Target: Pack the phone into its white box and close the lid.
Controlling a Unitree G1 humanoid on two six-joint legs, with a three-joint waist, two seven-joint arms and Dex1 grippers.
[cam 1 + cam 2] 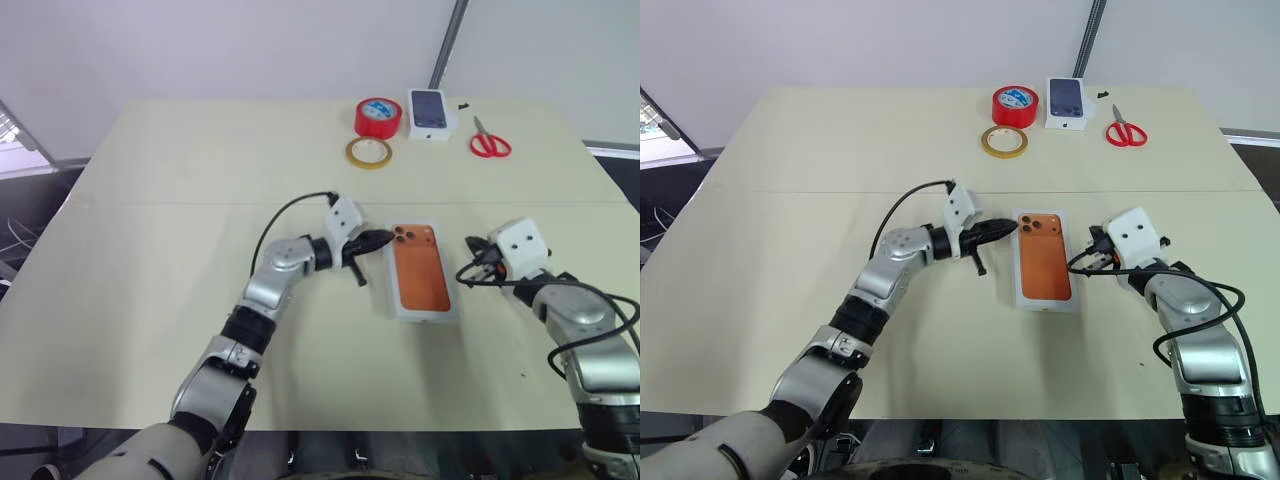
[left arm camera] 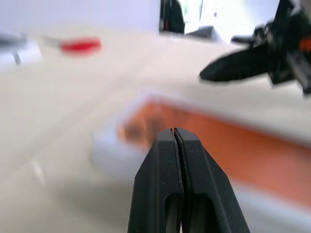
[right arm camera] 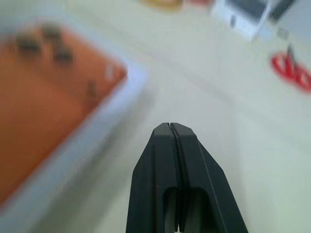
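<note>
Phone (image 1: 419, 273) seated in white box (image 1: 442, 313); stiff, slippery, grip long edges. Left hand (image 1: 384, 239), right hand (image 1: 473, 247) flank box, both clenched, empty.

A pale beige desk (image 1: 180, 180) spans most of the frame, with a faint seam running across it near the middle. Toward the upper middle, along the far edge, a roll of red tape (image 1: 377, 117) stands just above a flat ring of tan tape (image 1: 368, 152); the two sit very close, nearly touching. Just right of the red roll lies a small white carton (image 1: 430, 113) printed with a dark phone. Further right, apart from the carton, red-handled scissors (image 1: 489, 141) lie flat. A grey pole (image 1: 449, 42) slants up behind the desk at the top of the frame.
</note>
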